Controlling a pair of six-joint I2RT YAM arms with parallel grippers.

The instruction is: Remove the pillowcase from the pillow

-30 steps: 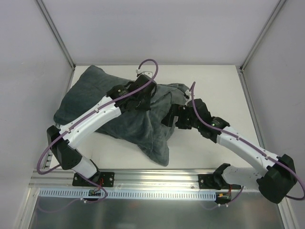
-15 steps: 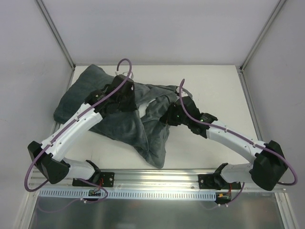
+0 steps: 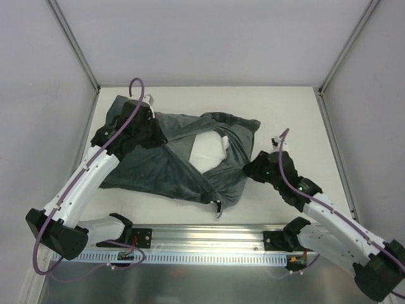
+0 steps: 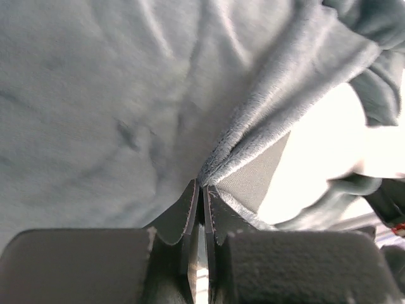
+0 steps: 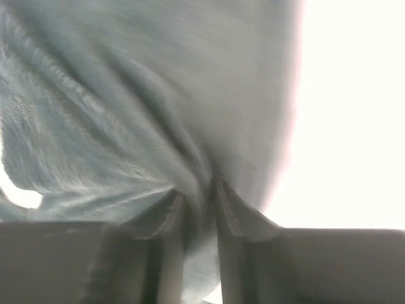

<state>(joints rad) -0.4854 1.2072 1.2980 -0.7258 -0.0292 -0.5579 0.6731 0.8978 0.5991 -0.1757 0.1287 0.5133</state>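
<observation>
The dark grey-blue plush pillowcase [image 3: 158, 168] lies stretched across the table. Its mouth gapes in the middle, and part of the white pillow [image 3: 207, 153] shows through it. My left gripper [image 3: 155, 132] is shut on the upper left edge of that opening. In the left wrist view the jaws [image 4: 202, 189] pinch the pillowcase [image 4: 114, 95] hem, with the pillow [image 4: 323, 158] bright beyond it. My right gripper [image 3: 248, 169] is shut on a fold at the right side. The blurred right wrist view shows pillowcase [image 5: 126, 107] cloth bunched between the fingers [image 5: 221, 202].
The white table [image 3: 285, 114] is boxed in by pale walls with metal posts [image 3: 76, 44] at the back corners. A metal rail [image 3: 209, 237] holding both arm bases runs along the near edge. A small white tag [image 3: 218, 206] hangs at the pillowcase's near corner.
My left gripper pulled its edge leftward. My right gripper closed on the cloth and drew it right and nearer. The mouth spread and the white pillow came into view.
</observation>
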